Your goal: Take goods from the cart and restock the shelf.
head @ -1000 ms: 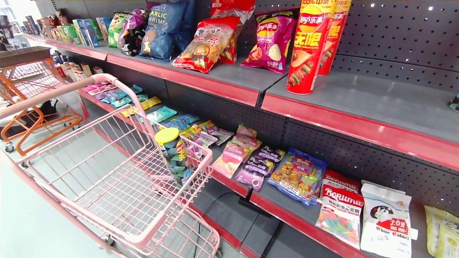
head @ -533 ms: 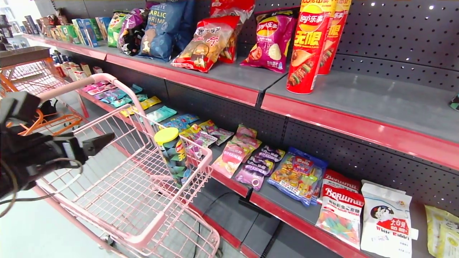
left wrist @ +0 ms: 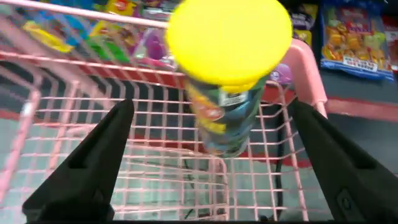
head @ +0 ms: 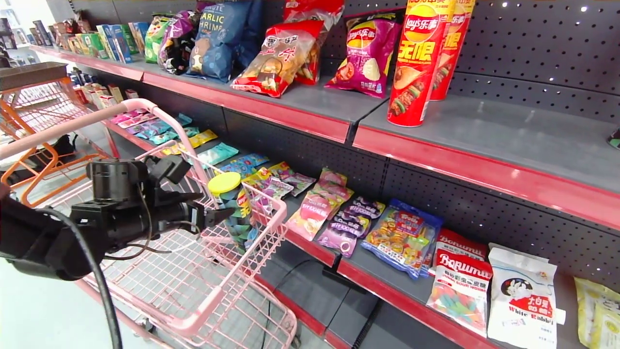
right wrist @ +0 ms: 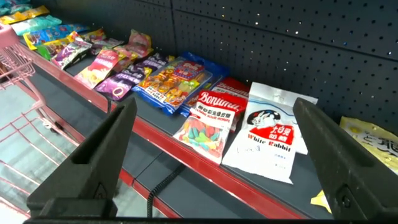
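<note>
A tall can (head: pixel 236 218) with a yellow lid and a dark patterned body stands upright in the far corner of the pink wire cart (head: pixel 227 291). My left gripper (head: pixel 206 194) is over the basket, just left of the can and level with its upper part. It is open. In the left wrist view the can (left wrist: pixel 227 124) sits straight ahead between the spread fingers of the left gripper (left wrist: pixel 211 109), which do not touch it. My right gripper (right wrist: pixel 214 106) is open and holds nothing. It hangs in front of the lower shelf (right wrist: pixel 186 155), facing its candy bags.
The upper shelf (head: pixel 508 131) has bare room right of two tall red chip cans (head: pixel 416 63). Snack bags (head: pixel 281 53) fill its left part. Candy bags (head: pixel 402 237) lie along the lower shelf. An orange cart (head: pixel 34 121) stands at far left.
My left arm has come into the head view from the left and moved right across the cart, up to the yellow-lidded can. The can and cart have stayed put.
</note>
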Robot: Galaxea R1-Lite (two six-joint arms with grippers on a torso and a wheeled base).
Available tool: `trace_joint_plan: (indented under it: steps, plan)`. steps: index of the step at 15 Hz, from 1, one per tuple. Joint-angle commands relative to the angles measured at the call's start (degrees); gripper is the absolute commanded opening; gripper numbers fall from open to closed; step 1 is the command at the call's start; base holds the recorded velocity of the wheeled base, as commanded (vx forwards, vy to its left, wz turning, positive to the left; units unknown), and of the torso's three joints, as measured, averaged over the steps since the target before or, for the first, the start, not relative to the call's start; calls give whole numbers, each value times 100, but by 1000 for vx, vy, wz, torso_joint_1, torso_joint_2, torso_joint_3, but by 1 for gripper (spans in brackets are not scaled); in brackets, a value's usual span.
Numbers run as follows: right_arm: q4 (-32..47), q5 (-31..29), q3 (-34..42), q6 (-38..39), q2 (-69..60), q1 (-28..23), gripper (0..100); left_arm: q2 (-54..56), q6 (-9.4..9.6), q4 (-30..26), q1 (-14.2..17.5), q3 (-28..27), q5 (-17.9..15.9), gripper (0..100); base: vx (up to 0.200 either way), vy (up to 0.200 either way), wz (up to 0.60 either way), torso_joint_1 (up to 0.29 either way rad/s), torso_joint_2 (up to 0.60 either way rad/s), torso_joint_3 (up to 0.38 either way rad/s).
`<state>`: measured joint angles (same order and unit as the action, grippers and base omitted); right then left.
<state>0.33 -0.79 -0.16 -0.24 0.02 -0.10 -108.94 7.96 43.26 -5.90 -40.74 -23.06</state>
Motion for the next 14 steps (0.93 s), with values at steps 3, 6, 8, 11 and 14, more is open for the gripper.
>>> trace_joint_plan:
  steps: [3,6,8,11,14]
  plan:
    - [2,0,-2,-2,6,1,100,-699,48,51,-324,-329,-23,100,0,0,0,0,0,0]
    - [2,0,-2,-2,-2,1,100,-963,250,402,-324,-435,-31,100,0,0,0,0,0,0]
    - [2,0,-2,-2,-2,10,100,-1016,259,420,-324,-452,-31,100,0,0,0,0,0,0]
    - [2,0,-2,-2,-2,1,100,-1139,390,560,-315,-567,-23,100,0,0,0,0,0,0]
    - [-7,0,-2,7,-2,10,100,-1024,426,815,-306,-487,-23,0,0,0,0,0,0,0]
